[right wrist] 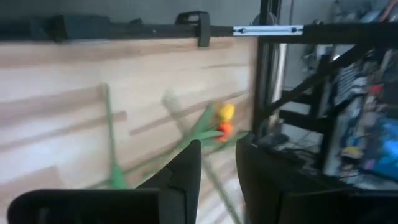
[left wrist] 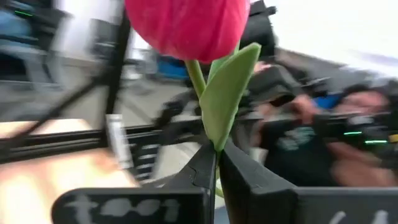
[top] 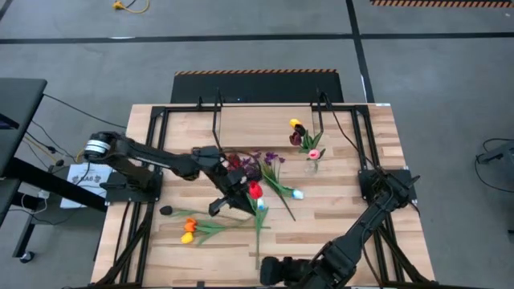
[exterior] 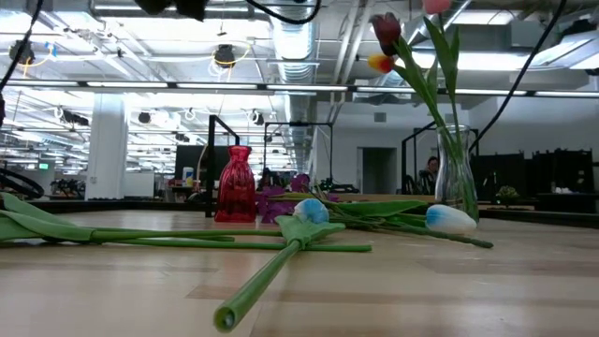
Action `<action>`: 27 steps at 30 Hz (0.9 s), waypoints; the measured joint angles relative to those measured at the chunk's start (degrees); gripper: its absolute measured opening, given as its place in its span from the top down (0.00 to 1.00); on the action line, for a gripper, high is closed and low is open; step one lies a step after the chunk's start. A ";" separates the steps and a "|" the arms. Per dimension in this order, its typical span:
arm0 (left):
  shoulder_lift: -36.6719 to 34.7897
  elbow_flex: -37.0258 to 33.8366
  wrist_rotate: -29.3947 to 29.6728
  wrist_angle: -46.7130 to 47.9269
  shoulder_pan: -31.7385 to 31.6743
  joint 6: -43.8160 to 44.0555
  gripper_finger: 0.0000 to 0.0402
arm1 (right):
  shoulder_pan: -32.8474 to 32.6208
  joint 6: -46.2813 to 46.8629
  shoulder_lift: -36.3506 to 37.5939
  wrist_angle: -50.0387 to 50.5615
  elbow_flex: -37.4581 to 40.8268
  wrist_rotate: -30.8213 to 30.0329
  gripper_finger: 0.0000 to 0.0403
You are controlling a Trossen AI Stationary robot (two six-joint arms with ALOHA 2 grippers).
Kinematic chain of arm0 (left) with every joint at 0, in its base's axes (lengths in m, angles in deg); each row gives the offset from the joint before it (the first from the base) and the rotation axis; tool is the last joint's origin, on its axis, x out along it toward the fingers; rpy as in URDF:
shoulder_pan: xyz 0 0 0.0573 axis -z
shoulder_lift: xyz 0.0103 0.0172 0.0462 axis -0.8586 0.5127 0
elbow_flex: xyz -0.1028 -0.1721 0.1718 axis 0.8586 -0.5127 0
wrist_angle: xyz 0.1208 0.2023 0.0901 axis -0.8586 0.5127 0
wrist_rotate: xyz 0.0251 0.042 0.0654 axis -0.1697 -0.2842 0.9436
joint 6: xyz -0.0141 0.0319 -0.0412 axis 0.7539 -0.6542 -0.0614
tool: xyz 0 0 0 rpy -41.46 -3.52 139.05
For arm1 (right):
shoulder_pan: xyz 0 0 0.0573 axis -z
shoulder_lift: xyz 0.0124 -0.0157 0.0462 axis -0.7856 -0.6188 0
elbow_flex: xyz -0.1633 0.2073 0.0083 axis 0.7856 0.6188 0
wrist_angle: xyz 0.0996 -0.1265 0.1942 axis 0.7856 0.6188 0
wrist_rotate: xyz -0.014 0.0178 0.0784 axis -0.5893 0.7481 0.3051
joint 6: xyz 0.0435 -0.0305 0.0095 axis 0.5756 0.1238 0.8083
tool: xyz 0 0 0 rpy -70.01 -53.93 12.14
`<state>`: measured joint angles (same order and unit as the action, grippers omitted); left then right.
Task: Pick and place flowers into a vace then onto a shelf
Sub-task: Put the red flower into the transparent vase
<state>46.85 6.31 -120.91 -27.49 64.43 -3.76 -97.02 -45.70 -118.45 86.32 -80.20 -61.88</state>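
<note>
Left hand (left wrist: 216, 163) pinched tight on the red tulip (left wrist: 186, 25) stem, just under the leaf so the bloom stands clear above the fingers for carrying; in the high view it sits mid-tabletop (top: 337, 209). Glass vase (top: 312, 164) already holds 3 tulips, upright, well apart to the right. Orange and yellow tulips (top: 188, 230) lie flat near the front-left, not yet picked. Right hand (right wrist: 217, 168) raised at the front edge, fingers slightly spread, holding nothing, moving.
</note>
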 joint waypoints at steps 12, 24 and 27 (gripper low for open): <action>-21.91 0.09 38.94 31.90 10.76 -22.31 1.00 | 4.68 32.44 8.40 11.33 0.04 16.62 0.77; -26.01 0.07 59.48 39.13 25.31 -22.72 1.00 | 6.46 55.93 17.77 24.08 2.24 24.07 0.83; -25.96 0.07 61.83 39.09 27.56 -21.12 1.00 | 4.13 58.82 21.14 24.49 2.24 23.76 0.84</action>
<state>20.90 6.37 -59.08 11.60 92.00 -24.88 -92.89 13.12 -97.32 110.81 -77.95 -38.12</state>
